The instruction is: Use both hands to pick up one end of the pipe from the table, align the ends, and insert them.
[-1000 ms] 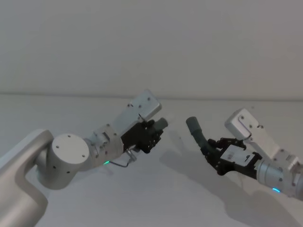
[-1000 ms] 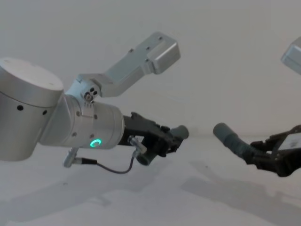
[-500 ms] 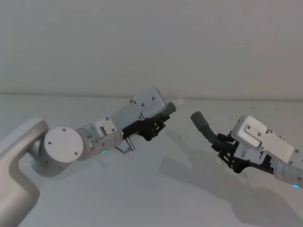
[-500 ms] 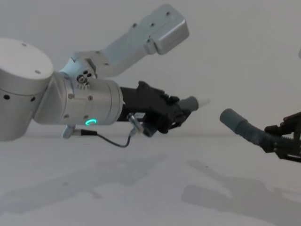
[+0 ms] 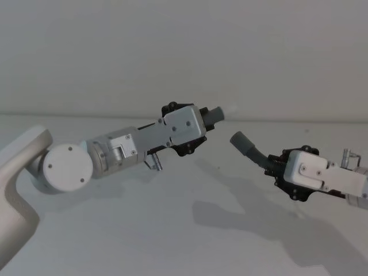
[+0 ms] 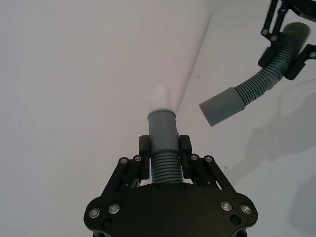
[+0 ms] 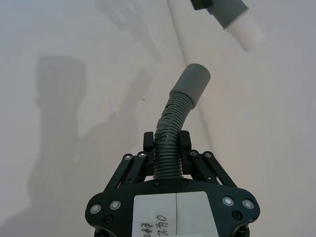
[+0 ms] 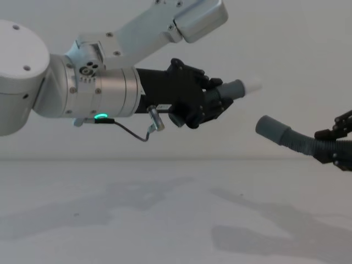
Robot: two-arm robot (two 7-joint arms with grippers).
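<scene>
My left gripper (image 5: 198, 125) is shut on the short ribbed grey pipe piece (image 6: 162, 129), held in the air above the table (image 5: 172, 230). The piece's smooth cuff and narrower white tip (image 8: 252, 86) point towards the right arm. A longer bent ribbed pipe piece (image 5: 253, 150) sits in my right gripper (image 5: 283, 168), which is shut on it. Its wider grey cuff end (image 8: 270, 128) faces the left piece from slightly lower. A clear gap separates the two ends, which are not in line. The left wrist view shows that cuff (image 6: 220, 105) off to one side of the white tip (image 6: 160, 97).
A plain white wall rises behind the table's far edge (image 5: 115, 117). Shadows of both arms fall on the surface beneath them. A small cable loop (image 8: 147, 127) hangs under my left wrist.
My left gripper has risen and swung its piece up and towards the right arm. The right gripper has rolled and shifted right, and its cuff has stayed in nearly the same place.
</scene>
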